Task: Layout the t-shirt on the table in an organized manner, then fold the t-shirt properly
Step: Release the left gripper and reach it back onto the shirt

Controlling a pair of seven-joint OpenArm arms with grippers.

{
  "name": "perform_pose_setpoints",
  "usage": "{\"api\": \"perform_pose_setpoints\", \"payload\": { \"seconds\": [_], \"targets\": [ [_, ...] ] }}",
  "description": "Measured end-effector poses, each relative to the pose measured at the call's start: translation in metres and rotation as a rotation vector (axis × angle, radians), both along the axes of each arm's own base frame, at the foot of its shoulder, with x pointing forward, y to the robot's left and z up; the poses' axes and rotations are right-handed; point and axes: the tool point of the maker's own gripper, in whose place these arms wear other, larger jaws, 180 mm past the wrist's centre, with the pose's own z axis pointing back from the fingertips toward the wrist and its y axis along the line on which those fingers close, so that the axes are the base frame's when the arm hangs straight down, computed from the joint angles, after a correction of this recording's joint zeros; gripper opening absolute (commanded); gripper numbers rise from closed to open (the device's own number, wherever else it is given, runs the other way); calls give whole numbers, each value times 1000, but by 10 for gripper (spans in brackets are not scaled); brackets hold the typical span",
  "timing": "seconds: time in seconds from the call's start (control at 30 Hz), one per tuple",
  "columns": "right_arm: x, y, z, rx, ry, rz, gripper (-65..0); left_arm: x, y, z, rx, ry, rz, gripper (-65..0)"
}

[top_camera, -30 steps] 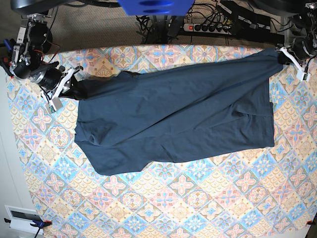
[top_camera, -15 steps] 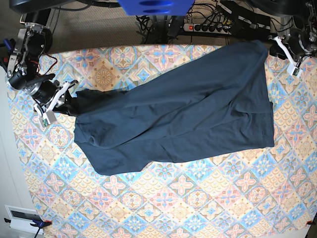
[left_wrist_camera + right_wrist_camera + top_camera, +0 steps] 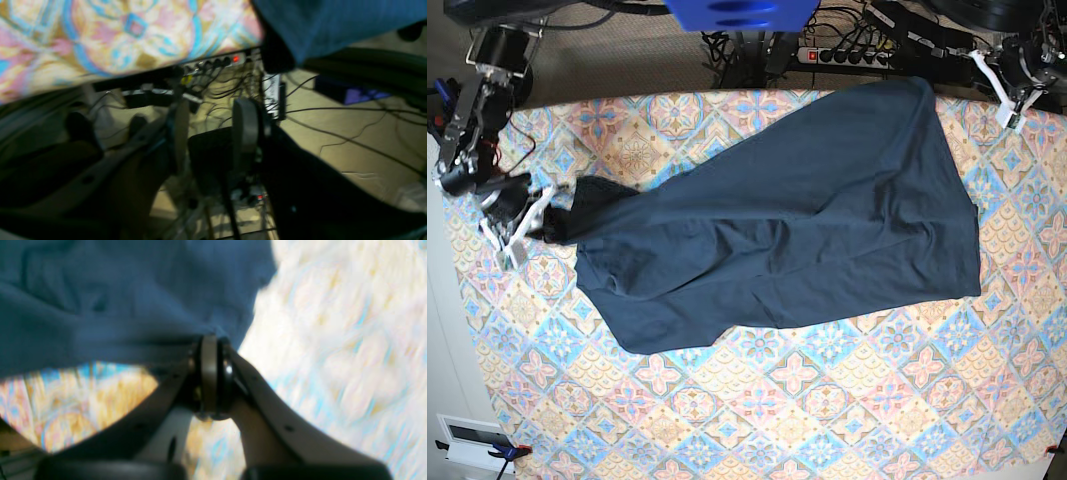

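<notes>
Covering nearly the whole base view, the large rectangular surface (image 3: 807, 400) wears a colourful tile-pattern cloth of blue, pink and cream diamonds and floral medallions, with bare floor, a power strip (image 3: 847, 55) showing a red light and a tangle of dark cables (image 3: 350, 133) beyond its far edge. Across the upper middle of that surface lies the plain dark navy soft cloth t-shirt (image 3: 787, 230), spread wide but creased, with diagonal folds running from its far corner near the power strip down toward the camera's left, and one rounded lobe reaching toward the near side. At the camera's left end the cloth is drawn into a narrow bunch, and there the right gripper (image 3: 213, 340) has its fingers (image 3: 208, 373) pressed together on a pinch of the navy fabric, as the right wrist view shows up close, though blurred. In the base view this gripper (image 3: 527, 222) is raised well above the patterned cloth at the shirt's edge. The left gripper (image 3: 1007, 95) is at the far corner on the camera's right, just beside the shirt's upper end but apart from it. In the blurred left wrist view its fingers (image 3: 245, 133) stand spread with nothing between them, the floor and cables showing through the gap, and a corner of navy cloth hangs at the top of that view.
</notes>
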Motion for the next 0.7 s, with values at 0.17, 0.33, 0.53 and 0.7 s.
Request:
{"api": "perform_pose_setpoints", "payload": {
  "seconds": [0.17, 0.33, 0.53, 0.7],
  "targets": [
    [29, -6, 14, 42, -46, -26, -650, 44, -7, 4, -36, -126, 55, -436],
    [26, 12, 2, 40, -8, 27, -650, 89, -16, 2, -105, -230, 136, -436],
    [26, 11, 3, 33, -10, 30, -650, 135, -59, -25, -254, -230, 142, -436],
    [27, 15, 5, 46, -20, 34, -650, 171, -72, -37, -246, -242, 88, -436]
  ]
}}
